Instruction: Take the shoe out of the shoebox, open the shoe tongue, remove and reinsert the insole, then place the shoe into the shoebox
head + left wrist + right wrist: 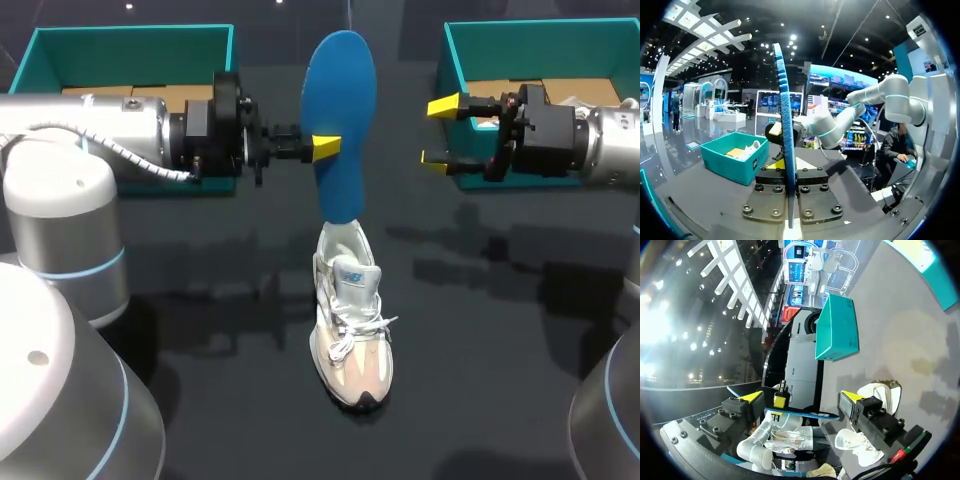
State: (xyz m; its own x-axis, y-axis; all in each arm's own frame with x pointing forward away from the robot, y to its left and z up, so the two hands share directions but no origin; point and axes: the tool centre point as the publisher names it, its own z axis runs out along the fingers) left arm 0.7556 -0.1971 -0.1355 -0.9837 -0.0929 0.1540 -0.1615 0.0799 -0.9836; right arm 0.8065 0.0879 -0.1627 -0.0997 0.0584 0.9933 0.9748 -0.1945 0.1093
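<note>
two teal boxes sit at the far side of the table (200, 330): left shoebox (130, 45) behind the l arm, right shoebox (540, 45) behind the r arm. the shoe (352, 330) stands upright on the table mid-way btwn the arms, toe toward the near edge, laces loose.

the insole (340, 110), blue, is held upright over the shoe's heel end, w/ its lower tip right at the collar; can't tell if it touches. the l gripper (325, 148) is clamped on the insole's side edge, about mid-length. in the l wrist view the insole (786, 125) runs edge-on straight up btwn the fingers (772, 192), which press it from both sides.

the r gripper (440, 132) hangs just beside the insole on its other side, apart from it, fingers spread wide w/ nothing btwn them. from the r wrist view the r gripper (801, 396) faces the insole (800, 414) edge-on ahead of its open tips, the shoe (880, 392) below.
</note>
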